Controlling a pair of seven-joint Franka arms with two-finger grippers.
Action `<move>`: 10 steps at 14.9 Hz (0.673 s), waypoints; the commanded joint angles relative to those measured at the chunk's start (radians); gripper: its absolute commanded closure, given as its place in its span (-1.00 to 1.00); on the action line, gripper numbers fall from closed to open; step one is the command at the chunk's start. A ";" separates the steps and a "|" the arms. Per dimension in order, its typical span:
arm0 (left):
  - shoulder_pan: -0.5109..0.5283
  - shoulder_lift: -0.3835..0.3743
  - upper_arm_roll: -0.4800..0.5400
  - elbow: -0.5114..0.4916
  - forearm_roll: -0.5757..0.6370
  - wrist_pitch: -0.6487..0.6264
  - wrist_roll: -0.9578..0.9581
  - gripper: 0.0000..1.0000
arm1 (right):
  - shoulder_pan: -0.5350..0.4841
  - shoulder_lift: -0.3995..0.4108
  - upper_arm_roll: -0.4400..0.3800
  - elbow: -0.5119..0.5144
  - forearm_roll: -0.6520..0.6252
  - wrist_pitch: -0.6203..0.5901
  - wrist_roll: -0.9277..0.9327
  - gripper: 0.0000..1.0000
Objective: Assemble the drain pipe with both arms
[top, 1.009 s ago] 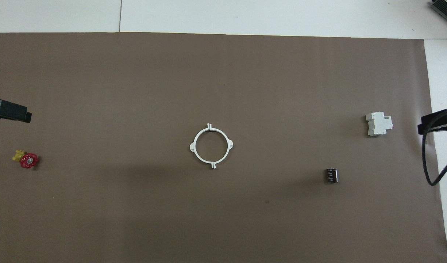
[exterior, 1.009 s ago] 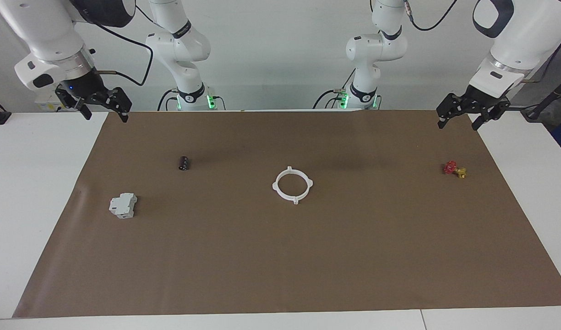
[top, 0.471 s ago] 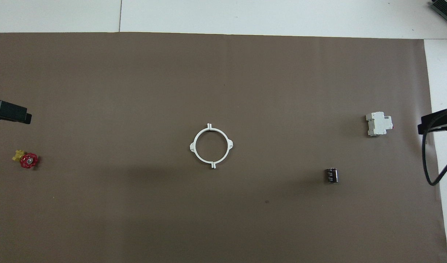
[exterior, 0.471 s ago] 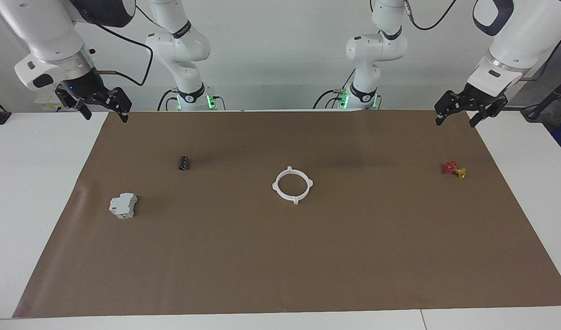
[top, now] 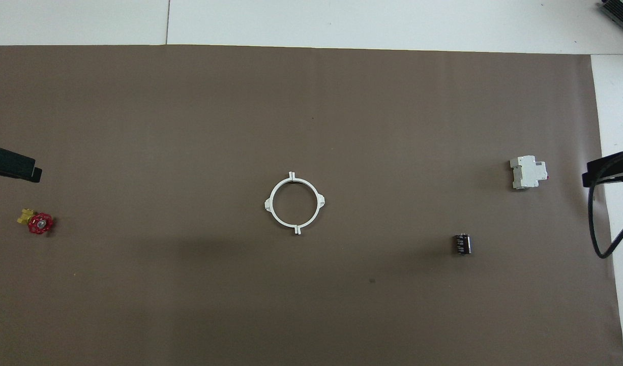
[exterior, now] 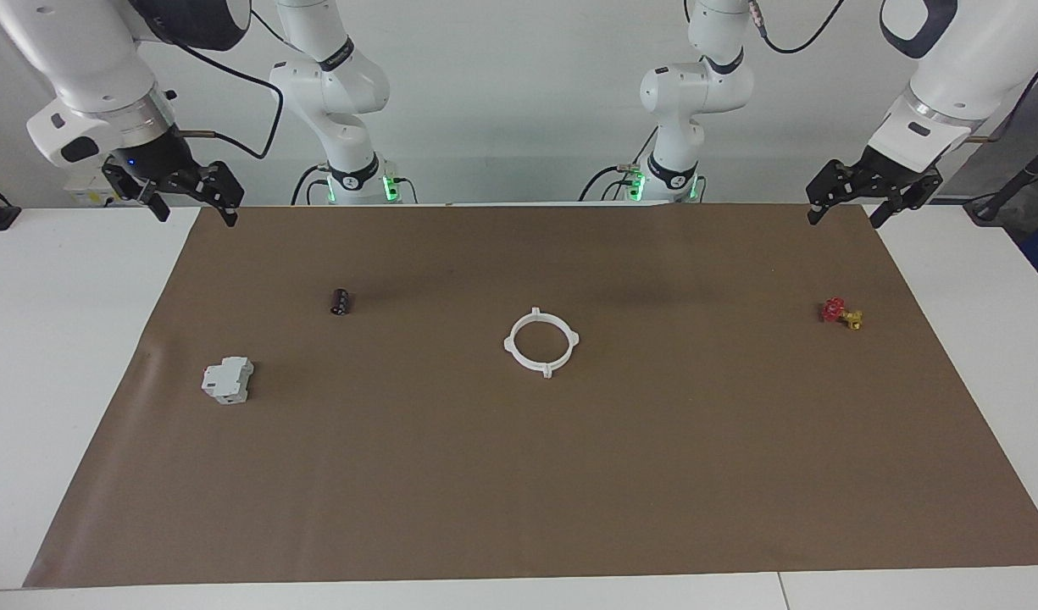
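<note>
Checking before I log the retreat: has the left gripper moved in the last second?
Yes. In the facing view the open left gripper has risen slightly, away from the red-and-yellow valve.

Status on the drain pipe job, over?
Left gripper and right gripper open, empty, raised at the mat's ends. Drain pipe lies mid-mat as one closed ring. Nothing near it.

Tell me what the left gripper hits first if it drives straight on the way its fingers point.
The left gripper points down, empty, so it would probably meet bare brown mat near its side edge; the red-and-yellow valve looks clear of that line.
</note>
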 commanded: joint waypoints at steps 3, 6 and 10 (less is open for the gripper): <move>-0.007 0.012 0.001 0.027 -0.006 -0.048 -0.007 -1.00 | -0.005 -0.016 0.001 -0.022 0.012 0.020 0.001 -1.00; -0.007 0.010 0.001 0.027 -0.006 -0.049 -0.007 -1.00 | -0.005 -0.015 0.001 -0.022 0.012 0.020 0.001 -1.00; -0.007 0.009 0.001 0.023 -0.007 -0.045 -0.007 -1.00 | 0.003 -0.010 0.001 -0.019 0.036 0.055 -0.010 -1.00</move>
